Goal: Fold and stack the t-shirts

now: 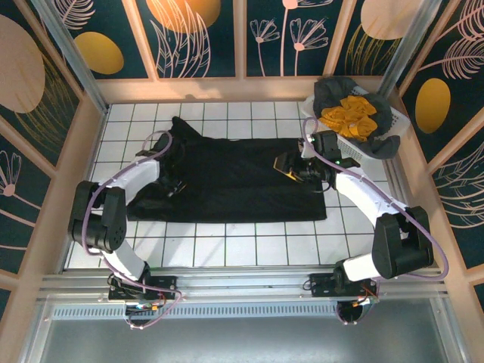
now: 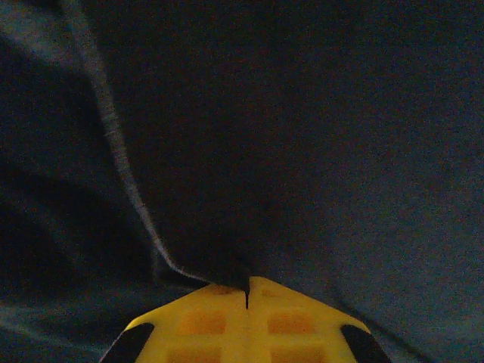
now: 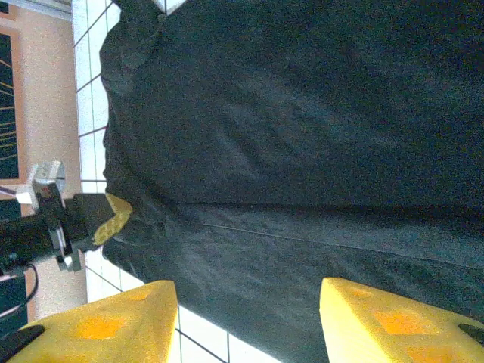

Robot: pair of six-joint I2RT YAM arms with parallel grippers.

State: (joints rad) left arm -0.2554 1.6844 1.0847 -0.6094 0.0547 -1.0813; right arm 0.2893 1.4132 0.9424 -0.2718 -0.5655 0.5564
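A large black t-shirt (image 1: 227, 174) lies spread across the white tiled table (image 1: 227, 246). My left gripper (image 1: 175, 186) sits low on the shirt's left part. In the left wrist view its yellow fingers (image 2: 204, 321) are pressed together with a pinch of black cloth (image 2: 302, 136) caught at the tips of the left gripper (image 2: 247, 291). My right gripper (image 1: 289, 168) hovers over the shirt's right part, open (image 3: 246, 293), with black cloth (image 3: 302, 113) below and nothing between its fingers. A mustard-yellow shirt (image 1: 349, 117) and dark grey shirt (image 1: 333, 92) lie crumpled in the basket.
The white lattice basket (image 1: 364, 150) stands at the back right corner, just behind my right arm. Wooden rails and patterned walls fence the table. In the right wrist view the left gripper (image 3: 113, 215) shows at the shirt's far edge, with bare tiles (image 3: 91, 113) beyond.
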